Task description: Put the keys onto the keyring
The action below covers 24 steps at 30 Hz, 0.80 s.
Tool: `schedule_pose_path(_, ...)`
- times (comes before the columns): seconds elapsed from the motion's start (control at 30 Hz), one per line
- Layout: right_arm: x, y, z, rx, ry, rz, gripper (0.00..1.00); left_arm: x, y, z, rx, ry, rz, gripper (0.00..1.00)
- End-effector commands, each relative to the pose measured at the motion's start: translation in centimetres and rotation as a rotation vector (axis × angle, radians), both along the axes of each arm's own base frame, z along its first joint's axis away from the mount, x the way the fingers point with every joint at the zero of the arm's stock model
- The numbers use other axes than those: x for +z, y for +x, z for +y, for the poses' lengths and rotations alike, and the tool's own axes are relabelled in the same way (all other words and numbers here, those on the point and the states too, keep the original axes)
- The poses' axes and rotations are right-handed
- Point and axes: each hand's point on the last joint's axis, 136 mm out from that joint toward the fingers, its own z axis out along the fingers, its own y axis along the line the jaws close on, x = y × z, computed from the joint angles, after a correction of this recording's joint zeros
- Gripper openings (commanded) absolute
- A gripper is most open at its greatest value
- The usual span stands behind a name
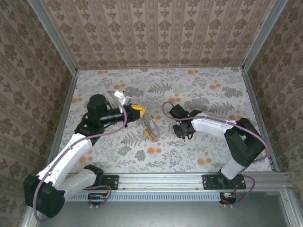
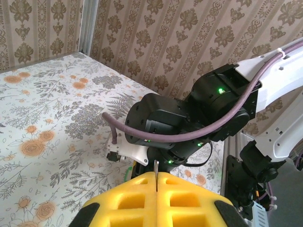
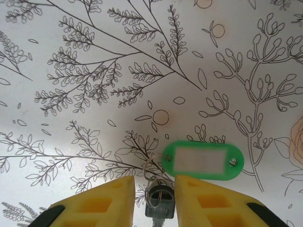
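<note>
In the left wrist view, my left gripper [image 2: 156,183] is shut on a thin metal edge of the keyring [image 2: 156,169], which sticks up between the yellow fingers. From above, the left gripper [image 1: 140,112] holds the pale silvery wire keyring [image 1: 149,124] over the table, with small orange trinkets [image 1: 150,135] at the ring's low end. My right gripper [image 1: 182,134] points down at the table to the right of the ring. Its wrist view shows the right gripper [image 3: 152,184] open, straddling a key [image 3: 160,209] with a dark head. A small split ring joins the key to a green plastic tag [image 3: 202,160] lying flat.
The floral tablecloth [image 1: 203,94] covers the table inside wallpapered walls with aluminium posts [image 1: 75,75]. The right arm's black wrist [image 2: 189,118] and purple cable [image 2: 222,118] stand close in front of the left gripper. A metal rail [image 1: 161,182] runs along the near edge.
</note>
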Motion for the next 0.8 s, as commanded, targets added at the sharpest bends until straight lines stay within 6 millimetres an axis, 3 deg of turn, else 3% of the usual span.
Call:
schedule_pose_path(0.0, 0.0, 0.1, -0.2, 0.019, -0.053, 0.015, 0.30, 1.5, -0.4, 0.2, -0.010, -0.036, -0.033, 0.00)
schedule_pose_path(0.37, -1.0, 1.3, 0.9, 0.046, -0.077, 0.038, 0.27, 1.7, -0.6, 0.5, -0.008, -0.038, -0.046, 0.00)
schedule_pose_path(0.77, -0.4, 0.5, -0.2, 0.045, -0.155, 0.025, 0.24, 1.6, -0.6, 0.5, -0.012, -0.043, -0.050, 0.00)
